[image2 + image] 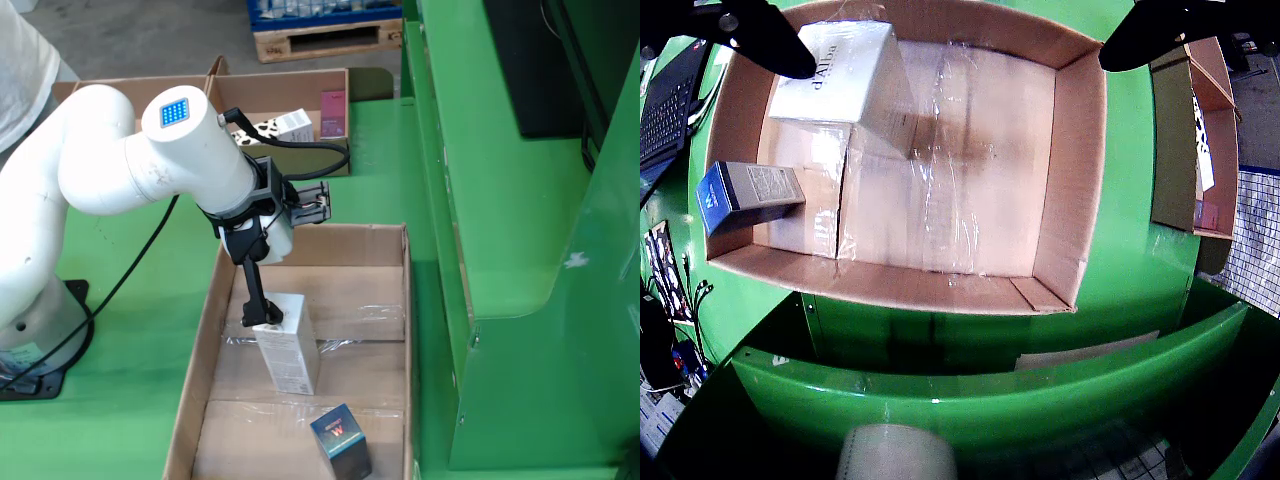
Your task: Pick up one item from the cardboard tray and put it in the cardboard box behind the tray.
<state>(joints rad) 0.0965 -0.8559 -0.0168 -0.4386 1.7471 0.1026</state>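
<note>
Claw (268, 318) set over white box (288, 345) in tray (385, 330), fingers spread, nothing gripped. Blue box (341, 441) lies nearby.

White carton (835, 75) in the tray: dark lettering on its top face, sideways in the gripper view, legible, "d'Alba". Small blue box (340, 441): a red-orange "W" on its top face in the fixed view; the print on its side label in the gripper view is too small to read.
</note>
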